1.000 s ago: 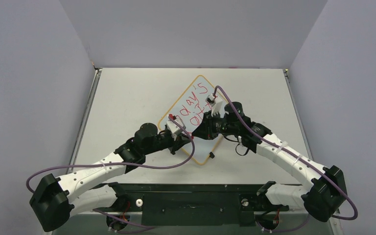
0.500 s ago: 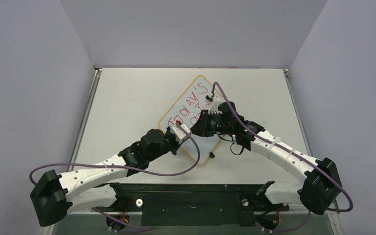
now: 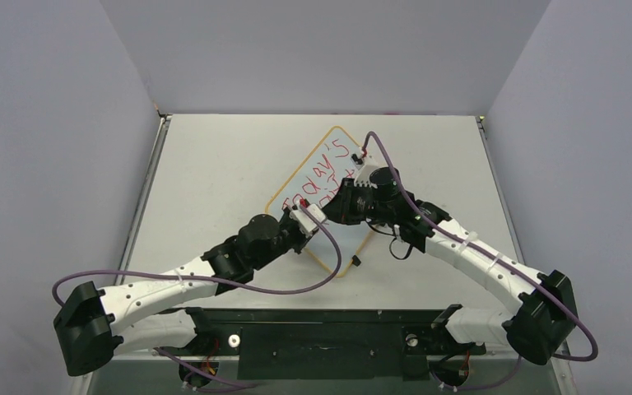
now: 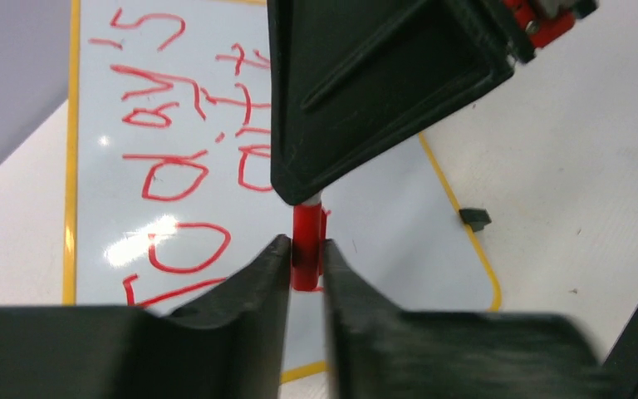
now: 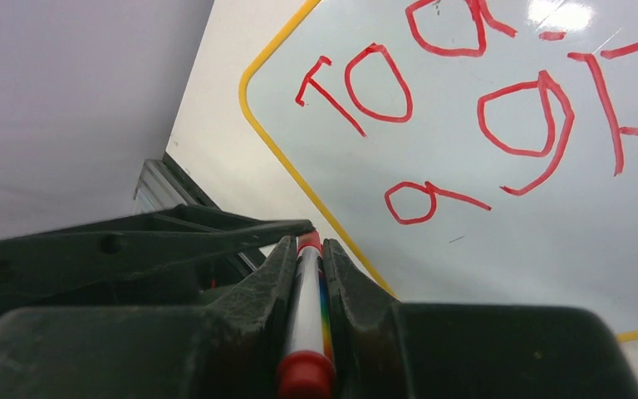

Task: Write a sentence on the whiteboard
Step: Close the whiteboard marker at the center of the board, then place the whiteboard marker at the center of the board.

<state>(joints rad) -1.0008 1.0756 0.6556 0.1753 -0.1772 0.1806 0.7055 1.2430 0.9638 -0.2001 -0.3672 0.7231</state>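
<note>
The whiteboard [image 3: 347, 247] lies turned like a diamond at mid-table, with the red sentence [image 3: 322, 177] on it. The board [image 4: 382, 216] and its red letters [image 4: 174, 158] also show in the left wrist view, and both [image 5: 507, 249] [image 5: 465, 125] show in the right wrist view. My right gripper [image 3: 339, 206] [image 5: 303, 249] is shut on the white marker [image 5: 306, 316]. My left gripper [image 3: 309, 216] [image 4: 306, 258] is opening around the marker's red cap [image 4: 306, 241]. The cap sits at the marker's tip. Both grippers meet tip to tip just above the board's near-left part.
A small black clip [image 3: 355, 261] [image 4: 474, 219] sits at the board's near edge. Purple cables loop off both arms [image 3: 329, 263]. A dark rail [image 3: 321, 329] runs along the table's front edge. Walls close the left, right and back.
My left gripper has moved a little toward the back with the red cap. My right gripper has turned a little with the marker. The two now meet, cap against marker tip.
</note>
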